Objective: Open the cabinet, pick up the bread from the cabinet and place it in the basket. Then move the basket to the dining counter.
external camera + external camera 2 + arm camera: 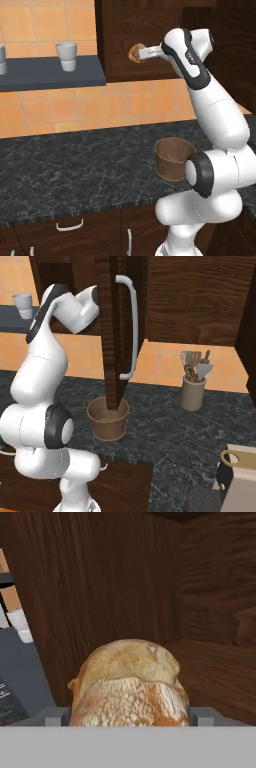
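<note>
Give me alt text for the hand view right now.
A tan crusty bread bun is held close up between the jaws, inside the dark wooden cabinet, whose walls surround it.

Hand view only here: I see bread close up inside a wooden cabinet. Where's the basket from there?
Observer: The basket stands on the black counter, below the cabinet and right next to the arm.
Operator: Is the door fully out of the way?
Observer: The door is swung open. In the right base view its lower edge hangs in front of the basket.
Operator: Anything already in the basket?
Observer: In the left base view its inside looks bare. A utensil pot stands apart from it, further along the counter.
</note>
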